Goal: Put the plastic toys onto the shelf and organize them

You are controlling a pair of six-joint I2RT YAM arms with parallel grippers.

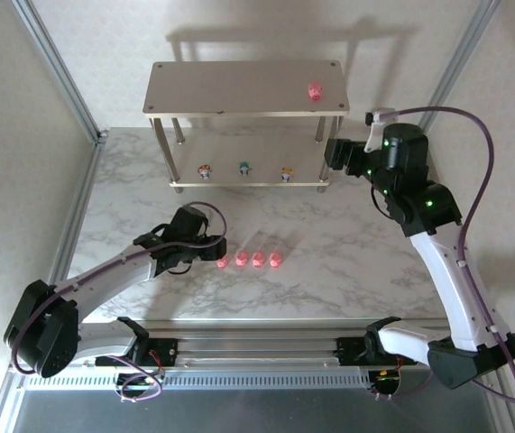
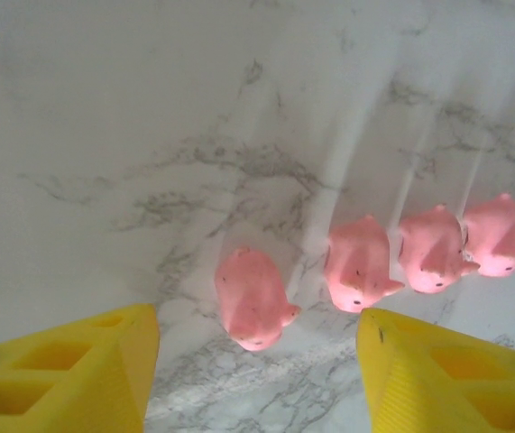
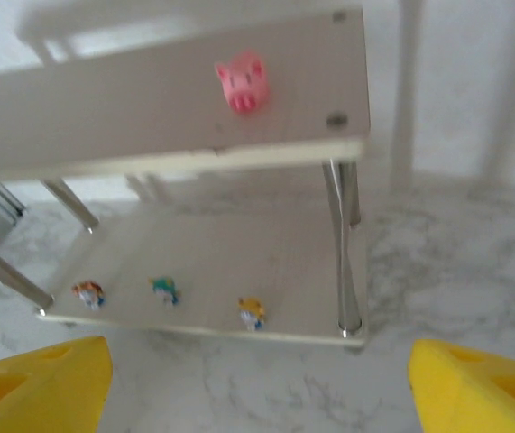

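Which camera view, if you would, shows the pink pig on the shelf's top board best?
The right wrist view: the pink pig is largest there, its shape distinct. The top external view shows it as a small blob at the right end of the top board.

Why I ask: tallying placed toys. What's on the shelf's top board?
One pink pig sits near the right end of the top board. From above, that board hides the back of the lower board.

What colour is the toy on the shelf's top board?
Pink; the toy shows best in the right wrist view.
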